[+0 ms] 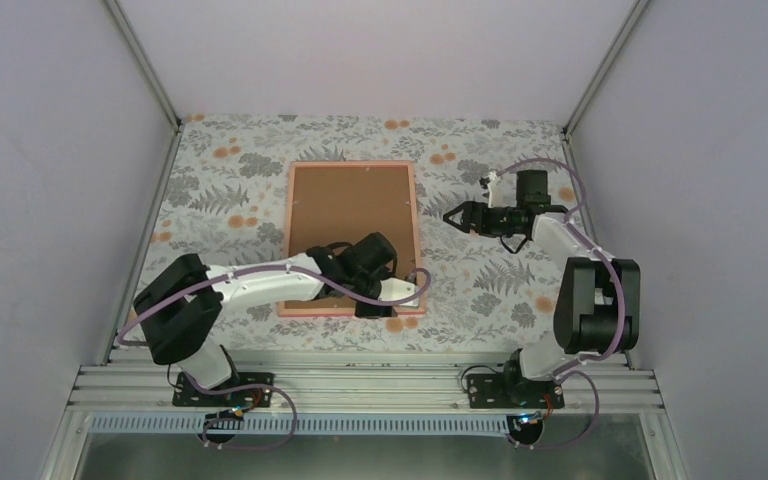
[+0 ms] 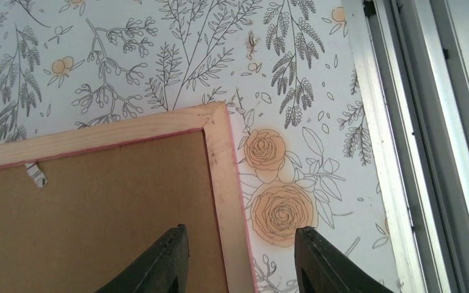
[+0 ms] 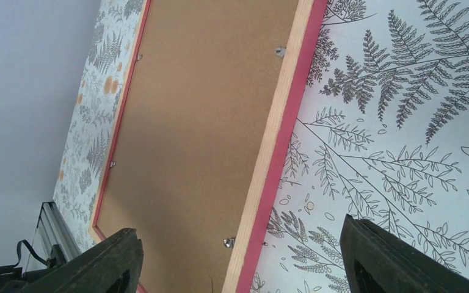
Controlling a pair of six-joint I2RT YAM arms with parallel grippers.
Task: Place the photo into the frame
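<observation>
The pink frame [image 1: 352, 165] lies face down mid-table, its pale wooden back rails up [image 2: 223, 165] [image 3: 281, 134]. A brown backing board [image 1: 350, 205] fills it, so the photo is hidden. My left gripper [image 1: 374, 306] hovers over the frame's near right corner. It is open [image 2: 241, 244], with one finger above the board and the other above the tablecloth, the near rail between them untouched. My right gripper [image 1: 450, 215] hangs just right of the frame's right rail. Its jaws are wide open [image 3: 241, 244] and hold nothing.
A floral tablecloth [image 1: 500, 270] covers the table. Small metal tabs [image 3: 229, 242] [image 2: 35, 174] stick out of the rails over the board. The aluminium edge rail [image 2: 403, 152] runs close to the frame's near side. Grey walls enclose the left, back and right.
</observation>
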